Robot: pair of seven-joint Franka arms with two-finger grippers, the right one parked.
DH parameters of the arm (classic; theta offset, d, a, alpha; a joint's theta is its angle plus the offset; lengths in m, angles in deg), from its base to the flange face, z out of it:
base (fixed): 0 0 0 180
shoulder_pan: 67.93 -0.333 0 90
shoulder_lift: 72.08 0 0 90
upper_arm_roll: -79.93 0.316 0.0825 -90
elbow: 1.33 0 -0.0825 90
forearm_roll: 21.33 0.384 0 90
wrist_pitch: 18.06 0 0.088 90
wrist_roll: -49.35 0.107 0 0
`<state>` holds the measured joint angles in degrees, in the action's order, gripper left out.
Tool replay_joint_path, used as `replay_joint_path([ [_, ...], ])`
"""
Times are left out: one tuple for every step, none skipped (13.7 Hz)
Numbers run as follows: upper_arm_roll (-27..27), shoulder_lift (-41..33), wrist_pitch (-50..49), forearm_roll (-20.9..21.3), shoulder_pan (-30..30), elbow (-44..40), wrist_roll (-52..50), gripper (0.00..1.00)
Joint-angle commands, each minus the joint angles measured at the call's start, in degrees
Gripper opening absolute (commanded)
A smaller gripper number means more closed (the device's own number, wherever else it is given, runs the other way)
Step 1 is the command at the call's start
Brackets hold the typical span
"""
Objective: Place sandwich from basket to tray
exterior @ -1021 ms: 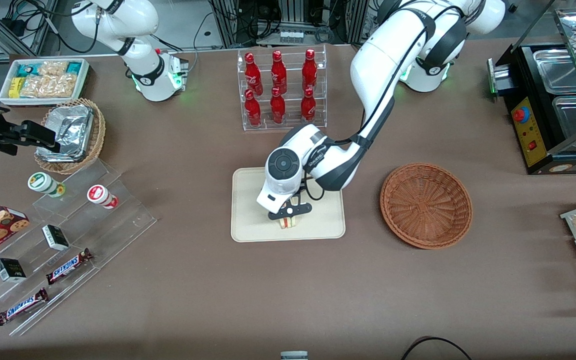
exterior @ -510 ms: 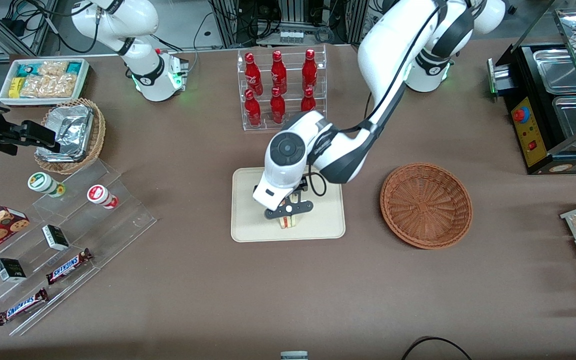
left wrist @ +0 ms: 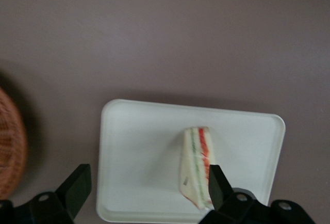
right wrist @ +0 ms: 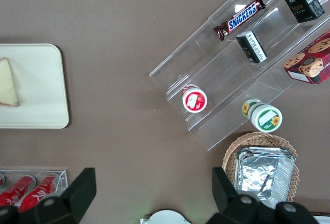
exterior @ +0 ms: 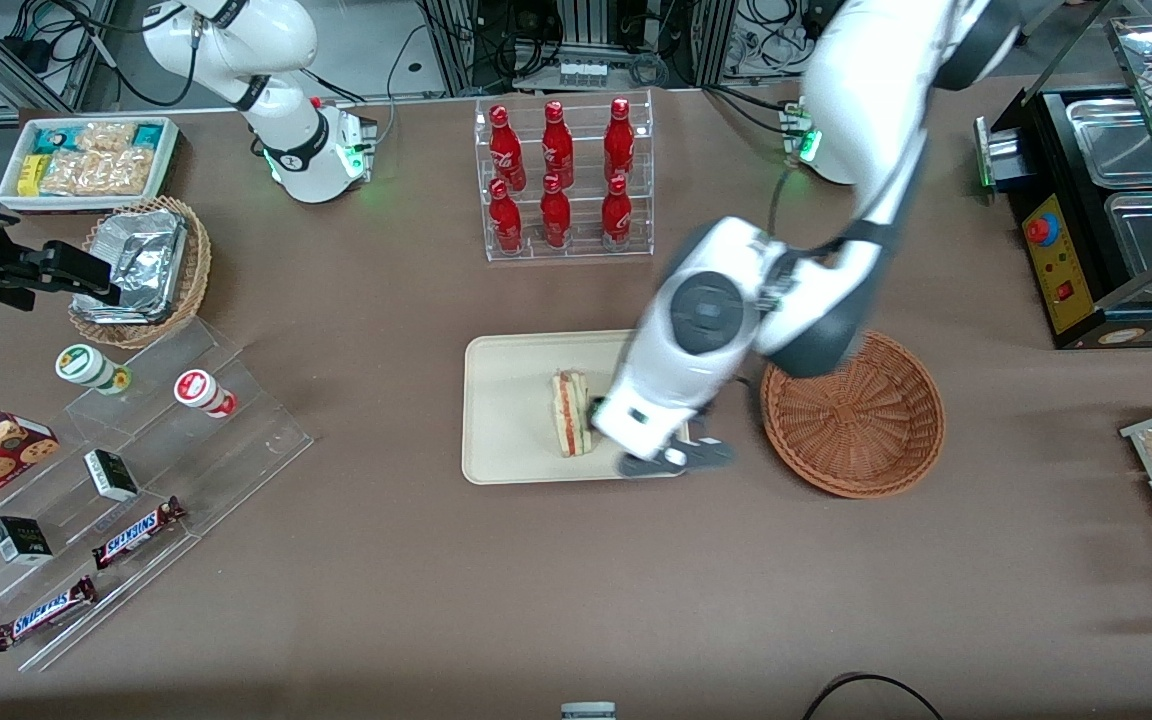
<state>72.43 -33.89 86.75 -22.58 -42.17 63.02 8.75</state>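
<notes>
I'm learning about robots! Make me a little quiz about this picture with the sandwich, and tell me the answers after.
1. Where does the sandwich lie: A in the basket, B on the tray, C on the bare table?
2. True or false: the gripper is shut on the sandwich.
3. Fill in: the rack of red bottles is ____ from the front camera than the tray.

Key
1. B.
2. False. It is open, raised over the tray's edge nearest the basket, holding nothing.
3. Farther.
</notes>
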Motion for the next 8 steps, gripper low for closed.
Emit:
replay_joint_path([
  [-0.4, -5.1, -3.1, 0.0, -3.8, 6.0, 6.4, 1.00],
  [-0.4, -7.8, -3.6, 0.0, -6.2, 10.0, 12.7, 1.00],
  [-0.4, -10.6, -3.7, 0.0, -8.9, 13.7, 18.0, 1.00],
  [-0.4, -12.8, -3.7, 0.0, -11.1, 16.3, 21.8, 1.00],
  [-0.4, -14.7, -3.7, 0.1, -13.0, 18.7, 24.8, 1.00],
  [-0.4, -16.5, -3.7, 0.3, -14.7, 20.6, 27.0, 1.00],
  [-0.2, -18.3, -3.7, 0.5, -15.8, 22.6, 28.5, 1.00],
  [-0.2, -20.6, -3.7, 1.4, -17.1, 24.9, 30.0, 1.00],
])
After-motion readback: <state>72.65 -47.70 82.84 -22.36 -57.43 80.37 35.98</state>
